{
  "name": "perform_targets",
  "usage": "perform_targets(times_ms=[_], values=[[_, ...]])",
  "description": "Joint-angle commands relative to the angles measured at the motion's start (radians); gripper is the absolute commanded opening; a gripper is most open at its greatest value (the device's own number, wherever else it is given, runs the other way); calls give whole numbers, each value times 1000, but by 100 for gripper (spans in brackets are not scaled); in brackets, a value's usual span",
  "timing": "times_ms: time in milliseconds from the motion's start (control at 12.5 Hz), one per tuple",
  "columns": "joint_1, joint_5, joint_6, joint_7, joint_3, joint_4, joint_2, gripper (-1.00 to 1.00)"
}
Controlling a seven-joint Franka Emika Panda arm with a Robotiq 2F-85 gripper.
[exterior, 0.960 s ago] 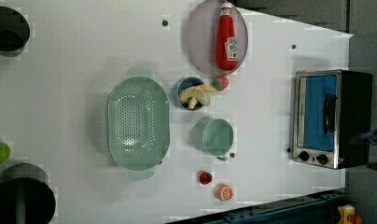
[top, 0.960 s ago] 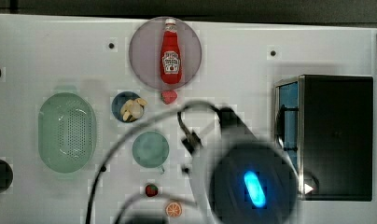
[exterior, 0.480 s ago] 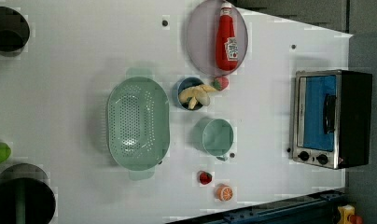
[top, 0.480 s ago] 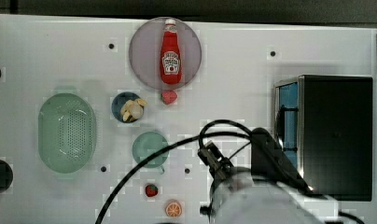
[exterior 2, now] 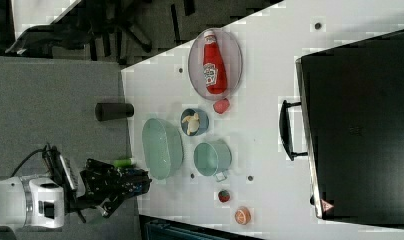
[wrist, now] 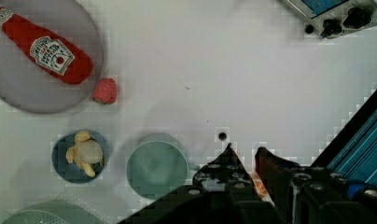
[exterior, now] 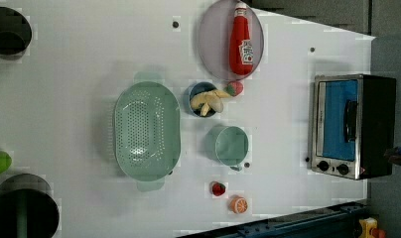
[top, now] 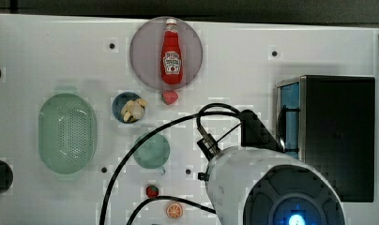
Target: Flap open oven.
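oven [exterior: 351, 126]: door shut, half hidden by arm in top view | hand [wrist: 245, 156]: fingers slightly apart, empty

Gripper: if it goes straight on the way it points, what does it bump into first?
Probably the bare white table, near the little hole beside the green cup. Nothing seems to lie between the gripper and that spot, though depth is hard to judge.

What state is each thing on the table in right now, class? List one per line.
Oven: door shut, upright.
Ketchup bottle: lying flat on the grey plate.
Green cup: upright, empty.
Colander: upright, empty.
Blue bowl: holds banana pieces.
Tool: tips nearly together, holding nothing.
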Motion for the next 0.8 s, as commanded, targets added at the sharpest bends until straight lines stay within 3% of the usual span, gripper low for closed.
perform_targets(times_ms=[80, 800], values=[[-8, -8, 4, -107, -27, -34, -17, -65], [-47, -134, 351, -821, -194, -187, 60, -65]])
